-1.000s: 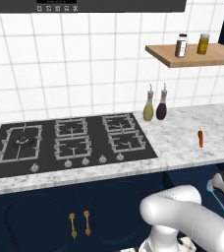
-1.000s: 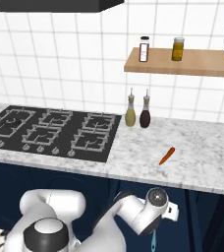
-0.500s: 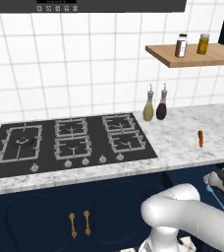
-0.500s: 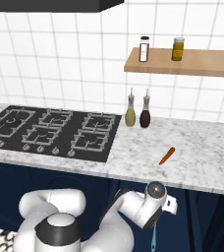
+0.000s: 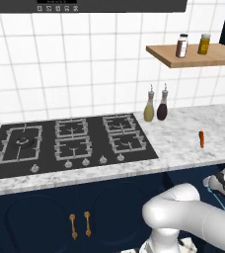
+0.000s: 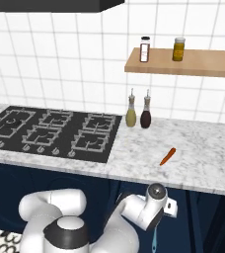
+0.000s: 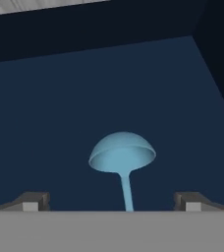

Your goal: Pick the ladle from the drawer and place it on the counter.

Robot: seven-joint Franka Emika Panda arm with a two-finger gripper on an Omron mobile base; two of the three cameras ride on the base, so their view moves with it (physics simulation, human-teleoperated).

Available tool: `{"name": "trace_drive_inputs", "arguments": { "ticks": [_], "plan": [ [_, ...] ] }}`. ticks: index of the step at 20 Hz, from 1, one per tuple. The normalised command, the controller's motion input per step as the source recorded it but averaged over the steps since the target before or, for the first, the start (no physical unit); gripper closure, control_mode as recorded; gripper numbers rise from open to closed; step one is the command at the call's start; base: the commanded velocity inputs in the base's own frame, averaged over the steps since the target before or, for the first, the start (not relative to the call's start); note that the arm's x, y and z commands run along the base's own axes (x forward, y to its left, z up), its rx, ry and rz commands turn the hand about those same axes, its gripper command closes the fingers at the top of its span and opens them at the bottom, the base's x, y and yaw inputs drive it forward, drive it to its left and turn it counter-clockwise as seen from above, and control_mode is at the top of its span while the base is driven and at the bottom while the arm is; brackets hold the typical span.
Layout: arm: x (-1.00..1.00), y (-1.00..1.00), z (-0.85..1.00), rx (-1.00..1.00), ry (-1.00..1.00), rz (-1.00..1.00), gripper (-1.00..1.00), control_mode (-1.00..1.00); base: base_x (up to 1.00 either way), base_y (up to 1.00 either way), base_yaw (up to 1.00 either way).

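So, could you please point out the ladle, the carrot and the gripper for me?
ladle (image 7: 122,150): hand view, on its round bowl.
carrot (image 6: 167,156): right base view, mid-body.
gripper (image 7: 111,201): hand view, midway between fingertips.

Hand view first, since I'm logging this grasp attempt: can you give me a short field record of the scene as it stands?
target: small light-blue ladle with round bowl and thin handle, lying on the drawer floor
container: dark navy-blue drawer, open, dark interior
tool: two-finger tool open, fingertips either side of the ladle handle, not touching it
ladle held: no
destination: white-grey speckled marble counter
on counter: black gas hob, small orange-red carrot-like object, two bottles
arm: reaching low, below the counter edge, in the right base view
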Motion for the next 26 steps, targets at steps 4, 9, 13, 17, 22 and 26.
{"name": "trace_drive_inputs", "arguments": {
  "ticks": [4,9,13,17,22,26],
  "plan": [
    [0.10,0.00,-0.04,0.00,0.03,0.00,-1.00,-1.00,0.00,0.00,0.00],
    [0.10,0.00,0.00,0.00,0.05,0.01,-1.00,-1.00,0.00,0.00,0.00],
    [0.12,0.00,-0.18,0.00,0.02,0.03,-1.00,-1.00,0.00,0.00,0.00],
    [0.16,-0.04,-0.42,0.00,0.00,0.04,-1.00,-1.00,0.00,0.00,0.00],
    [0.16,-0.14,-0.23,0.01,0.00,0.05,-1.00,-1.00,0.00,0.00,0.00],
    [0.13,-0.27,-0.01,0.02,0.00,0.01,-1.00,-1.00,0.00,0.00,0.00]
  ]
}}
